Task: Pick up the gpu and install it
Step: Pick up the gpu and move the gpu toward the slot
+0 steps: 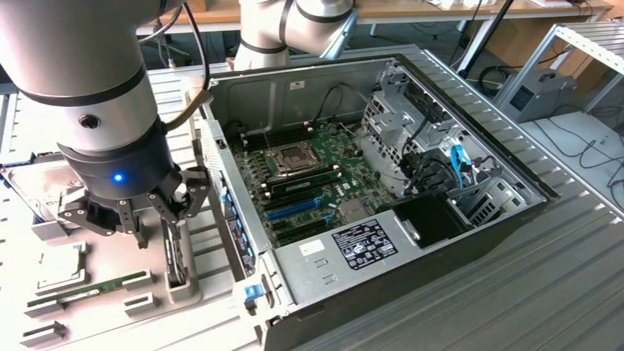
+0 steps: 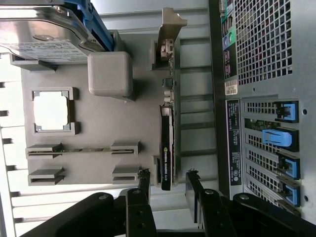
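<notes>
The gpu [image 1: 175, 252] stands on its long edge in a slot of the grey holder tray [image 1: 146, 292], beside the open computer case [image 1: 468, 219]. In the wrist view the gpu [image 2: 167, 148] is a thin black card seen edge-on, its metal bracket at the far end. My gripper [image 1: 161, 223] hangs just above it, open. In the wrist view the gripper [image 2: 168, 180] has one finger on each side of the card's near end, with gaps to both. Nothing is held.
The tray also carries a silver hard drive [image 2: 39, 34], a processor chip [image 2: 51, 111] and a slim memory stick [image 2: 81, 149]. The case lies open with its motherboard [image 1: 312, 168] and blue card slots [image 1: 292, 208] exposed. The case's rear panel [image 2: 266, 98] is close alongside the gpu.
</notes>
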Controlling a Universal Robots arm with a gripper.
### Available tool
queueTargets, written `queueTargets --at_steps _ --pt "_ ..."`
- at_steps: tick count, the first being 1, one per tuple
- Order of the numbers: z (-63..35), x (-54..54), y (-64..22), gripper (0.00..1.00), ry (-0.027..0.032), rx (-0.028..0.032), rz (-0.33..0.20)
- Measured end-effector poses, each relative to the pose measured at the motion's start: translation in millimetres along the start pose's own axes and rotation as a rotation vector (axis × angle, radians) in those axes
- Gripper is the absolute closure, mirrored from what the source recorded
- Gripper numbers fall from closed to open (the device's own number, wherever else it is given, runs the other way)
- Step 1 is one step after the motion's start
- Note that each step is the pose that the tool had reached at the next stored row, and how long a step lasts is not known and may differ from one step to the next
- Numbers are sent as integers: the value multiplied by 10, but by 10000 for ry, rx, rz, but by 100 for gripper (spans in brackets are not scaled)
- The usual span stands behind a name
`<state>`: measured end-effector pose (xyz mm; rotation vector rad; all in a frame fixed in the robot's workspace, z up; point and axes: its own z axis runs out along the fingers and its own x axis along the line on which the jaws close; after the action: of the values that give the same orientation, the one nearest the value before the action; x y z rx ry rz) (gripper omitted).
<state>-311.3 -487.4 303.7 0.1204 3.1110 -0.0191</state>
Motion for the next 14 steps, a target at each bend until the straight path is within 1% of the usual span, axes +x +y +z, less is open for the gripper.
queueTargets --at_steps 14 --pt "27 5 0 58 0 1 0"
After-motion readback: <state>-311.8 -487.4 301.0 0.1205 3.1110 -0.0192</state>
